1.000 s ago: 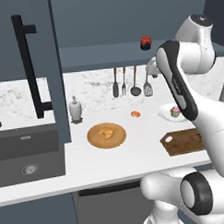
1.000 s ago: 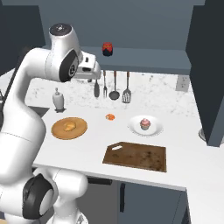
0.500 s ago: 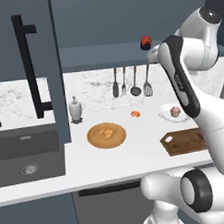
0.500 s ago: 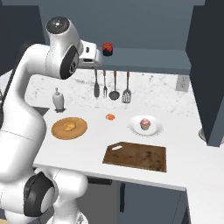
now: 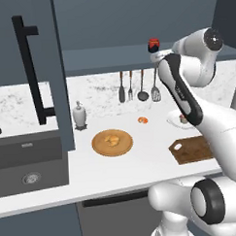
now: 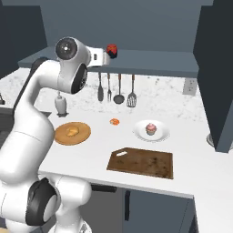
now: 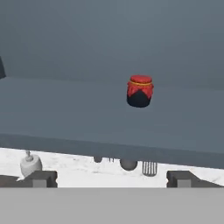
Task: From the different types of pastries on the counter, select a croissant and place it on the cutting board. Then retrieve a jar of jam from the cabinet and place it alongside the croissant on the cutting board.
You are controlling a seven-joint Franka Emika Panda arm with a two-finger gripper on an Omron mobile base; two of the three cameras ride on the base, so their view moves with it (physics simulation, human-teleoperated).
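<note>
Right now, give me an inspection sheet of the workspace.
Surface: white counter, dark sink at its left.
Job's things: croissant on the round wooden plate, not on the cutting board, which is bare; jar of jam upright on the cabinet shelf.
Clutter: cupcake on a white plate, small orange pastry, hanging utensils, soap bottle.
Fingers: gripper open, short of the jar.
Cables: nothing seen.
Surroundings: cabinet door open.

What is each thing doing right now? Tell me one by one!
Cabinet door: swung open.
Jar of jam: upright on the cabinet shelf, lid on, nothing holding it.
Gripper: open, empty, pointing at the jar.
Croissant: lying on the round wooden plate, not on the board yet.
Cutting board: flat on the counter, bare.
Cupcake: upright on its white plate.
</note>
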